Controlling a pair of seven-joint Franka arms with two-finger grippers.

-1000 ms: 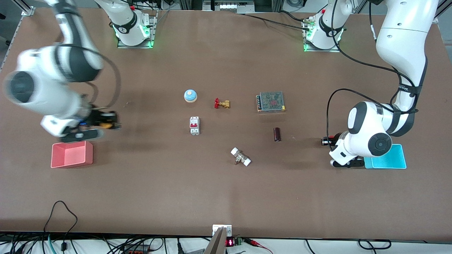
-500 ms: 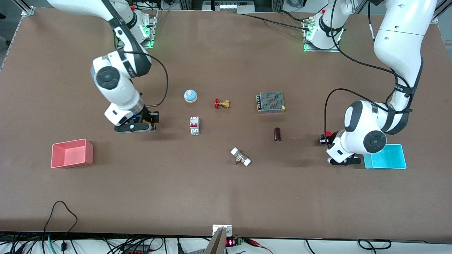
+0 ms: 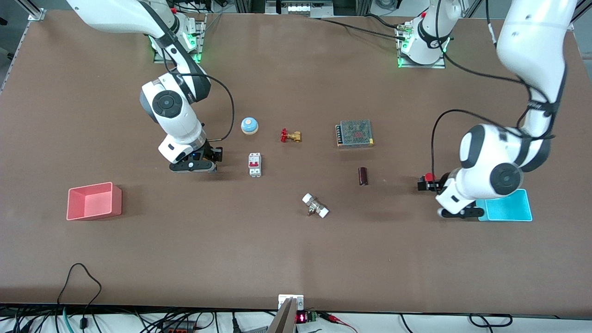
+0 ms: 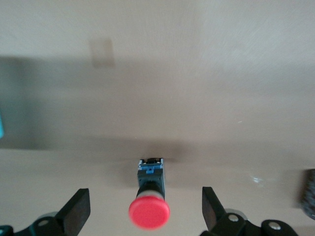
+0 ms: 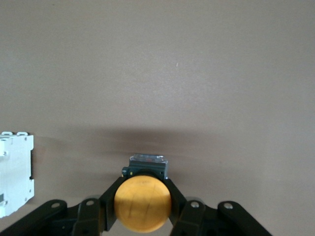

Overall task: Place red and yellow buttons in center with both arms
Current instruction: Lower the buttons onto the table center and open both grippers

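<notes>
The orange-yellow button (image 5: pixel 142 204) is clamped by its cap between my right gripper's fingers (image 5: pixel 108 204). In the front view the right gripper (image 3: pixel 210 157) is low over the brown tabletop (image 3: pixel 296 249), beside the white breaker (image 3: pixel 255 164) toward the right arm's end; the button is hidden there. The red button (image 4: pixel 149 211) sits below my left gripper's wide-open fingers (image 4: pixel 78 211), touching neither. In the front view the left gripper (image 3: pixel 428 183) is above the red button (image 3: pixel 428 177), next to the teal tray (image 3: pixel 508 208).
A blue bell (image 3: pixel 249 125), a red and brass valve (image 3: pixel 290 135), a mesh-topped box (image 3: pixel 354 133), a dark cylinder (image 3: pixel 363 176) and a white-ended fitting (image 3: pixel 315 205) lie mid-table. A pink bin (image 3: pixel 94 200) stands toward the right arm's end. The breaker shows in the right wrist view (image 5: pixel 15 172).
My right arm has swung from above the pink bin toward the middle, carrying the yellow button to beside the breaker. My left arm has shifted slightly; the red button stays about where it was.
</notes>
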